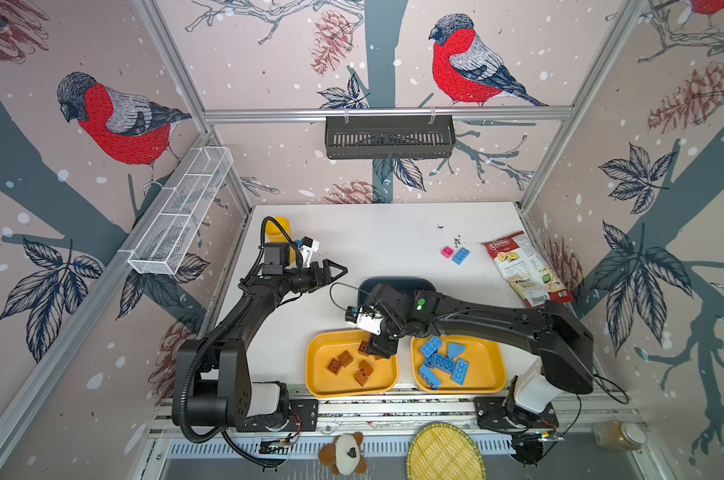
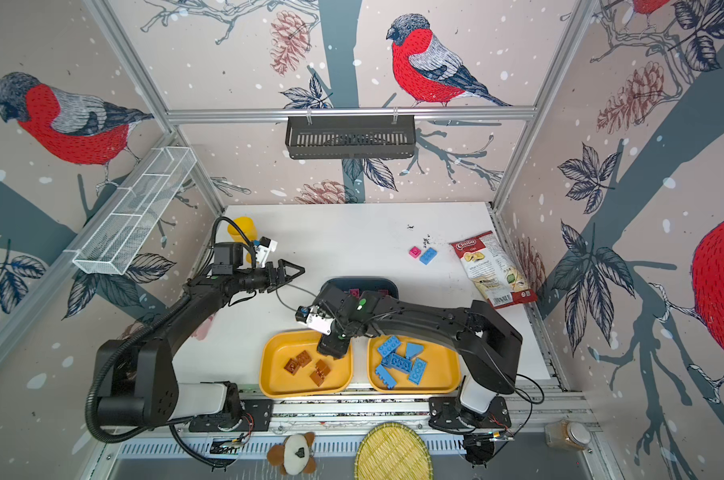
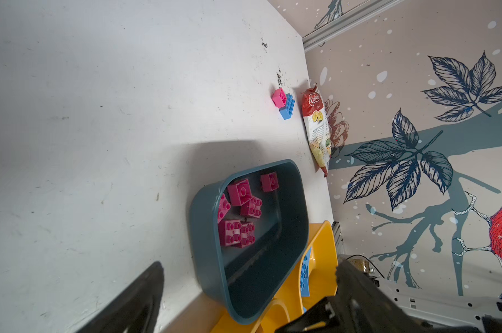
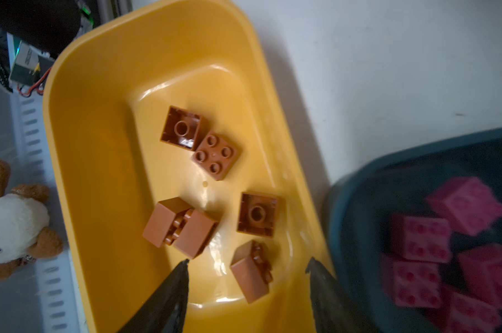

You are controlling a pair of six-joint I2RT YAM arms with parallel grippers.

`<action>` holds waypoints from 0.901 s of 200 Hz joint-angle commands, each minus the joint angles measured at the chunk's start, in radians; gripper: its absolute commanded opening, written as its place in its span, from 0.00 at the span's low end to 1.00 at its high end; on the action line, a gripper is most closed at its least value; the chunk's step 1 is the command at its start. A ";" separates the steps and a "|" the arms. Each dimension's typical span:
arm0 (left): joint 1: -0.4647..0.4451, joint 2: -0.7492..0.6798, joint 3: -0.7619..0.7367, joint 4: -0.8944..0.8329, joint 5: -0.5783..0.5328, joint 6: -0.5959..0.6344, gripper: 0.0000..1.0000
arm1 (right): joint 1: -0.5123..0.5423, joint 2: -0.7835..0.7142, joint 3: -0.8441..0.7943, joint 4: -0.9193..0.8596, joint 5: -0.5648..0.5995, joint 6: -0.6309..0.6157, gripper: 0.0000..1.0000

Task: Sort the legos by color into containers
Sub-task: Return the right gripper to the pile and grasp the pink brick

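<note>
My right gripper (image 4: pixel 248 261) hangs open over the far right corner of the left yellow tray (image 1: pixel 318 374). A brown lego (image 4: pixel 251 272) lies loose on its side between the fingertips, untouched by either. Several more brown legos (image 1: pixel 345 359) lie in that tray. The right yellow tray (image 1: pixel 491 361) holds several blue legos (image 1: pixel 443 363). Behind them, the dark teal tray (image 3: pixel 203 230) holds several pink legos (image 3: pixel 239 191). One pink lego (image 1: pixel 448 251) and one blue lego (image 1: pixel 460 255) sit loose on the table at the back right. My left gripper (image 1: pixel 339 272) is open and empty, left of the teal tray.
A chips bag (image 1: pixel 526 268) lies by the right wall beside the loose legos. A yellow cup (image 1: pixel 278 228) stands at the back left behind my left arm. A black wall basket (image 1: pixel 389 137) and a white mesh basket (image 1: pixel 181 212) hang on the walls. A plush toy (image 1: pixel 345 453) and a woven plate (image 1: pixel 445 455) lie beyond the front edge.
</note>
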 commanded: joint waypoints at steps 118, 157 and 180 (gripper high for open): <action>0.002 0.037 0.021 0.035 0.026 -0.018 0.93 | -0.748 0.149 0.180 0.024 0.280 0.017 0.73; 0.001 0.037 0.020 0.054 0.044 -0.033 0.93 | -0.812 0.267 0.271 0.036 0.283 -0.100 0.75; 0.000 0.036 0.013 0.081 0.064 -0.051 0.92 | -0.837 0.335 0.316 0.033 0.249 -0.153 0.75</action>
